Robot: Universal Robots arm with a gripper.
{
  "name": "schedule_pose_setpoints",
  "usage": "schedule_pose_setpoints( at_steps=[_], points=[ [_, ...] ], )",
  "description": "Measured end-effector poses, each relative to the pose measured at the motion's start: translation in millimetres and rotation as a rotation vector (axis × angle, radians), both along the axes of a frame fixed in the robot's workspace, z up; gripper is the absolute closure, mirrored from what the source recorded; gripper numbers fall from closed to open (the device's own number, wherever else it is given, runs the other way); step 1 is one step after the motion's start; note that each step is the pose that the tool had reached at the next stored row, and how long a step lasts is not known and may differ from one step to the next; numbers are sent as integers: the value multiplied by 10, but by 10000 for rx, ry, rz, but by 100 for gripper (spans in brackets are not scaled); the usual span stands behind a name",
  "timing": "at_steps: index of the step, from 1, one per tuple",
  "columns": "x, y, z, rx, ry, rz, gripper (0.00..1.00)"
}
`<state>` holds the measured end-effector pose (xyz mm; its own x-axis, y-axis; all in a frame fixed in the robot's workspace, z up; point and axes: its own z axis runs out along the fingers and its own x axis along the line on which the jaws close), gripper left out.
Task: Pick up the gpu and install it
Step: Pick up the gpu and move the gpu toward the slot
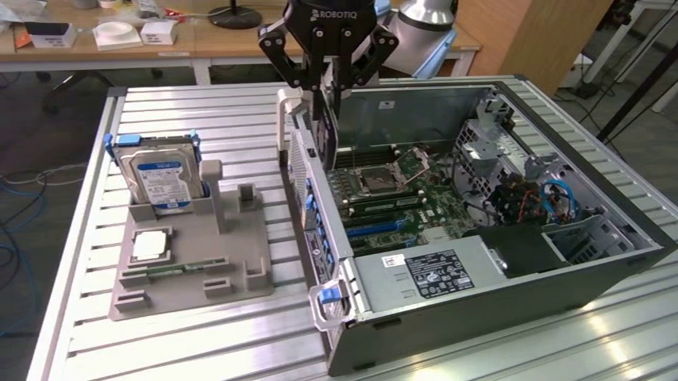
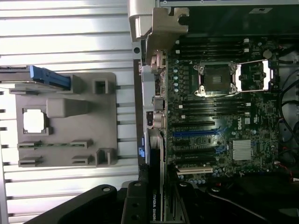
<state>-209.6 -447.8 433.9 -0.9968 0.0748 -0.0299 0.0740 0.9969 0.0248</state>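
Fingers clamp gpu (NVIDIA label, wrist view)

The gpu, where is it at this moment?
In the exterior view the gpu hangs on edge in the gripper, over the open computer case, beside its wall facing the grey parts tray.

Rear wall seemingly close beside gripper
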Motion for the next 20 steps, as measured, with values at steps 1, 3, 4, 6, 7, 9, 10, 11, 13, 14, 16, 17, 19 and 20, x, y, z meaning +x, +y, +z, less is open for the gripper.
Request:
schedule_pose_setpoints(
  at_steps=[1, 3, 4, 6, 7, 9, 10, 11, 13, 14, 16, 17, 19, 20],
  points=[
    [8, 0, 0, 0, 1, 0, 74],
    [26, 0, 0, 0, 1, 0, 74],
    [35, 0, 0, 0, 0, 0, 74],
    [51, 0, 0, 0, 1, 0, 74],
    [60, 0, 0, 0, 0, 0, 74],
    [78, 0, 0, 0, 0, -1, 74],
    [87, 0, 0, -1, 0, -1, 74],
    [96, 0, 0, 0, 1, 0, 74],
    [116, 0, 0, -1, 0, 0, 74],
    [128, 0, 0, 0, 0, 1, 74],
    [152, 0, 0, -1, 1, 1, 74],
    [166, 0, 0, 0, 0, 1, 74],
    [201, 0, 0, 0, 0, 3, 74],
    [223, 0, -1, 0, 0, 5, 74]
  ],
)
